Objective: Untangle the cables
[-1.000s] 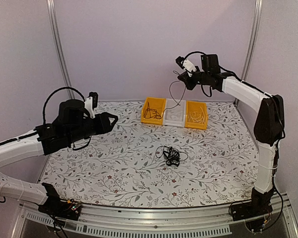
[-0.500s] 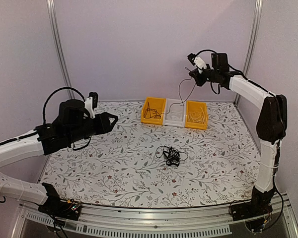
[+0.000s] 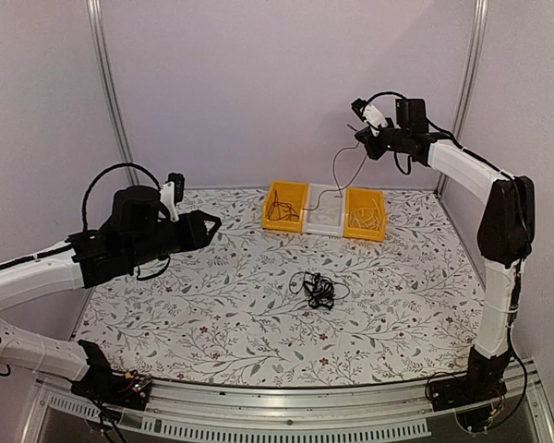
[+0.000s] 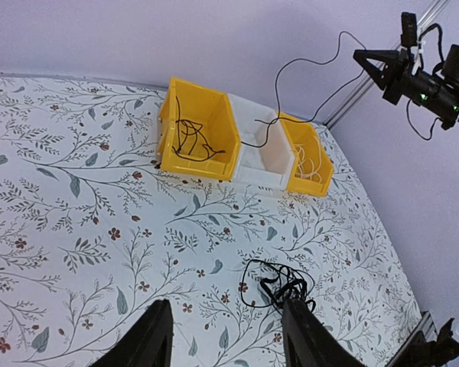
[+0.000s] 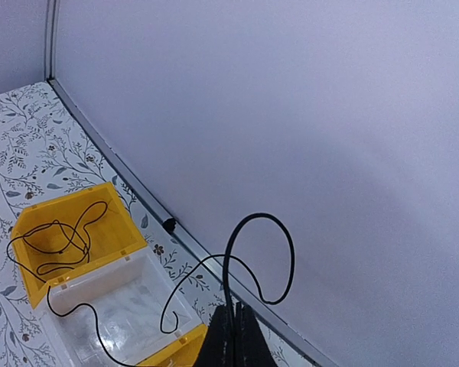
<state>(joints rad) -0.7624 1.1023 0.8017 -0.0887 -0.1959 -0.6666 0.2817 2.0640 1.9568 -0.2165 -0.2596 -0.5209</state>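
A tangled clump of black cables (image 3: 319, 291) lies on the floral table, a little right of the middle. High above the bins at the back, my right gripper (image 3: 362, 138) is shut on one thin black cable (image 3: 337, 175). That cable loops above the jaws (image 5: 260, 252) and hangs down to the white bin (image 5: 122, 306). Another length of black cable (image 4: 190, 141) lies in the left yellow bin (image 4: 214, 107). My left gripper (image 4: 229, 340) hovers open over the table, well to the left of the clump (image 4: 279, 284), nothing between the fingers.
Three bins stand in a row at the back: yellow (image 3: 273, 220), white (image 3: 323, 224), yellow (image 3: 365, 231). The right yellow bin (image 4: 321, 180) holds pale cables. Purple walls and metal posts (image 3: 106, 92) close in the table.
My right gripper has moved up and to the right with its cable, lifting more of the strand over the bins. The left arm has hardly moved.
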